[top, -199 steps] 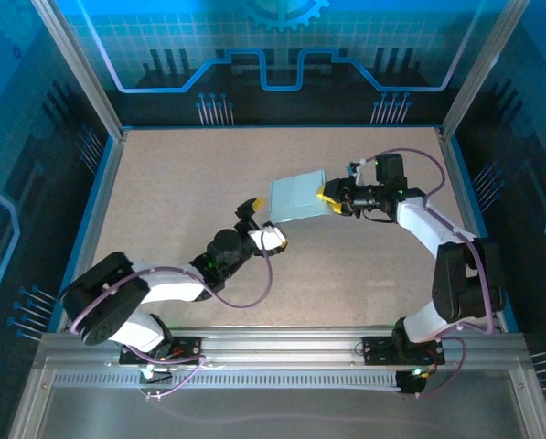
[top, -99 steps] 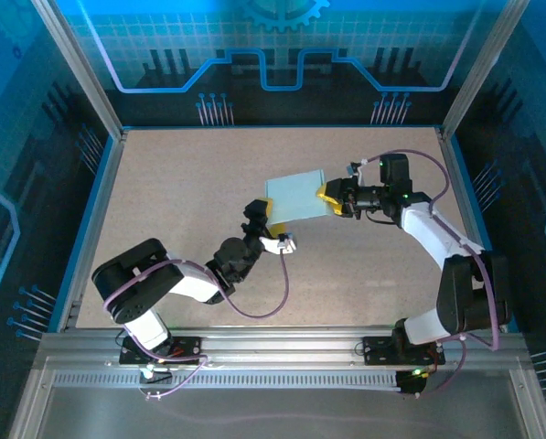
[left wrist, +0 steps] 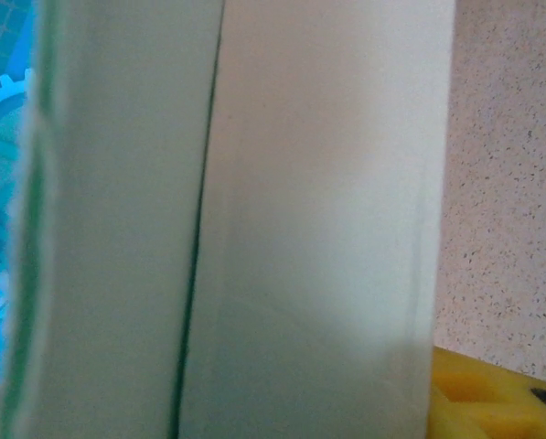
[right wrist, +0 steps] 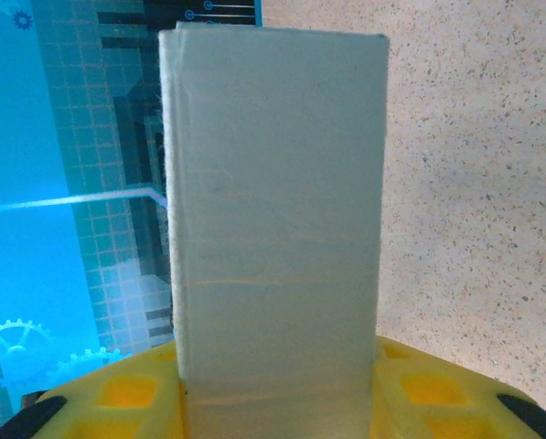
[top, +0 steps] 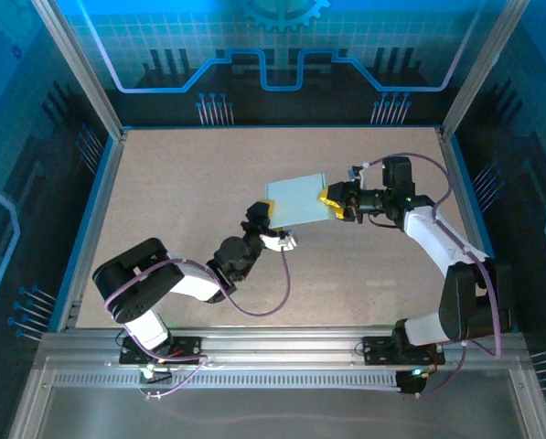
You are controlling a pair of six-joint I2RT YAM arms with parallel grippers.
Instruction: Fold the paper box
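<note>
Currently, the paper box (top: 295,198) sits just right of the table's (top: 181,183) centre, between the two arms. The right gripper (top: 330,203) pinches its right edge; in the right wrist view the pale card (right wrist: 277,229) stands between the yellow fingers (right wrist: 131,389). The left gripper (top: 263,213) is at the box's near-left corner. The left wrist view has the card (left wrist: 318,229) close against one yellow finger (left wrist: 478,402); whether that pincer is clamped cannot be told.

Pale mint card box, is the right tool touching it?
Touching. The right wrist view shows the pale mint card box wedged between the right tool's yellow fingers, with no gap on either side.
</note>
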